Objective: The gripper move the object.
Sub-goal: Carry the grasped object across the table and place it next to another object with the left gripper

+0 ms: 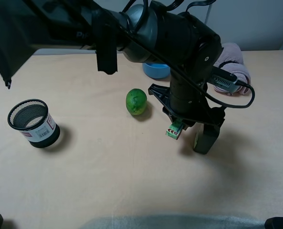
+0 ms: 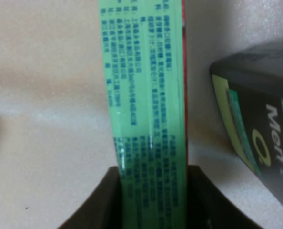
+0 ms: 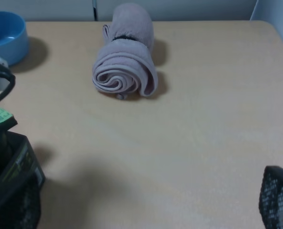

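Note:
The object, a slim light green box (image 1: 175,130) with printed marks and a red edge, is gripped by my left gripper (image 1: 177,124), which has reached across to the right of the middle. In the left wrist view the box (image 2: 146,119) runs out from between the two dark fingers (image 2: 96,207), close over the table. A dark box (image 1: 206,139) stands right beside it and shows in the left wrist view (image 2: 256,129). My right gripper shows only as two black fingertips (image 3: 278,198) at the edges of the right wrist view, with nothing between the fingers.
A round green fruit (image 1: 136,101) lies left of the box. A black mesh cup (image 1: 33,122) stands upright at the far left. A blue bowl (image 1: 156,70) and a rolled pink towel (image 3: 125,67) sit at the back.

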You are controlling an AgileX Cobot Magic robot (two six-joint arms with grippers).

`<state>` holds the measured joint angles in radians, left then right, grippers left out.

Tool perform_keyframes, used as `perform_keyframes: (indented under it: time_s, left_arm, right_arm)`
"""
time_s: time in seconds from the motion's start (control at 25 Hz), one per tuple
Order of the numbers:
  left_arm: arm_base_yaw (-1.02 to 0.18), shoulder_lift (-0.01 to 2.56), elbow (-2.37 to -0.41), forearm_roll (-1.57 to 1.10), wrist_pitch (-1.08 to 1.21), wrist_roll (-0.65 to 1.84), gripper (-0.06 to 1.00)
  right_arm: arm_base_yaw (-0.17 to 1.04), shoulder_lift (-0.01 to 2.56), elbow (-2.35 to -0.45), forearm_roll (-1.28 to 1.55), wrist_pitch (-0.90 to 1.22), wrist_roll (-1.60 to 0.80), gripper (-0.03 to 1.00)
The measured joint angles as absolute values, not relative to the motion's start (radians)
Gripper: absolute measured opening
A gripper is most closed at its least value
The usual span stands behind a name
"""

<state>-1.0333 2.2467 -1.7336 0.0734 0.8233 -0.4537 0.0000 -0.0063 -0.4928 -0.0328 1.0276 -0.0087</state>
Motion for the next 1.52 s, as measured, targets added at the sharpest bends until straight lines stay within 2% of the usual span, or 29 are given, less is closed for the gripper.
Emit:
perform_keyframes:
  time_s: [0.64, 1.08, 1.52]
  left_arm:
    - [-1.033, 2.262, -1.734, 0.062, 0.824, -0.454, 0.29]
    - [-1.033, 2.261, -1.734, 0.062, 0.824, -0.455, 0.56]
    - [-1.033, 2.261, -1.734, 0.062, 0.86, -0.455, 0.58]
  right_arm:
    - [0.0, -0.006, -0.493, -0.033, 1.028, -0.009, 0.69]
    - [0.0, -0.006, -0.493, -0.033, 1.028, -0.009, 0.69]
    - [0.0, -0.006, -0.493, -0.033, 1.028, -0.009, 0.69]
